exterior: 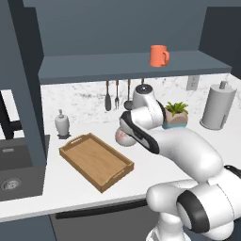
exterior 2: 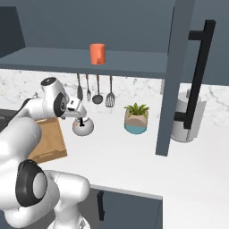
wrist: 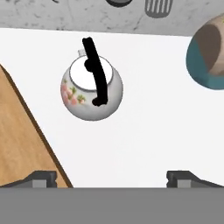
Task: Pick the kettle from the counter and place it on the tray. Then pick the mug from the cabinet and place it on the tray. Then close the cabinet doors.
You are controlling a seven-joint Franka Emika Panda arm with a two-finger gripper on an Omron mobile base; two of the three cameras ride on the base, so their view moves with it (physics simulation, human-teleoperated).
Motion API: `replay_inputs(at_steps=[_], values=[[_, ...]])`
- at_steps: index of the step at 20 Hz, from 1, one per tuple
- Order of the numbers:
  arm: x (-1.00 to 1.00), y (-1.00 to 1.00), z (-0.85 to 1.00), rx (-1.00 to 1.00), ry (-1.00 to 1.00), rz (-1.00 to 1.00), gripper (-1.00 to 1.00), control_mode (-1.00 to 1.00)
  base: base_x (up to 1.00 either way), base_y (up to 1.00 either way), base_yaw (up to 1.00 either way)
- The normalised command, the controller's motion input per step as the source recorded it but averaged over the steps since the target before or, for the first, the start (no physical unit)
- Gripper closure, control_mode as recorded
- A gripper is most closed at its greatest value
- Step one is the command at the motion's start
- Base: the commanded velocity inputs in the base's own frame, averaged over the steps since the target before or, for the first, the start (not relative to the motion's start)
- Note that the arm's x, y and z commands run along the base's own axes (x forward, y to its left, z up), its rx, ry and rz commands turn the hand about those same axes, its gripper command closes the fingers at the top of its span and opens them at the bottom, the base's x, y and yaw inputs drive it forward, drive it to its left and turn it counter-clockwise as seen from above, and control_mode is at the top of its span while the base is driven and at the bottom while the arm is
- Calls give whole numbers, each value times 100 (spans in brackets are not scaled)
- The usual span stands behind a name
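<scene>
Kettle (wrist: 91, 87) first: it sits on the counter (wrist: 144, 131) straight under the gripper (wrist: 111, 177), whose two dark fingertips stand wide apart at the bottom of the hand view, holding nothing and well clear of the kettle's black arched handle. In the right base view the gripper (exterior 2: 81, 120) hangs just above the kettle (exterior 2: 83, 126), the hand hiding most of the handle. In the left base view the arm covers the kettle's top and handle; much of its pale body with a hint of pink shows. The tray (exterior: 96, 160) lies on the counter just beside the kettle, toward the sink (exterior: 12, 174), which the frame edge cuts off; in the hand view only one wooden corner of the tray (wrist: 17, 144) shows. A potted plant (exterior 2: 136, 117) stands on the other side of the kettle, partly behind the arm in the left base view. Utensils (exterior 2: 96, 91) hang on the wall behind. The mug (exterior: 159, 56) stands upright on the shelf of the open cabinet (exterior: 127, 66). One cabinet door (exterior 2: 179, 76), swung open, hides part of the paper towel roll (exterior 2: 183, 120).
</scene>
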Motion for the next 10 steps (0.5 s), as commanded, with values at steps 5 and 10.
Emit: replay_inputs(at_steps=[5, 10], values=[[19, -2, -24, 1, 0, 10, -100, -100, 0, 0, 0], [19, 0, -27, 0, -4, 9, -100, -100, 0, 0, 0]])
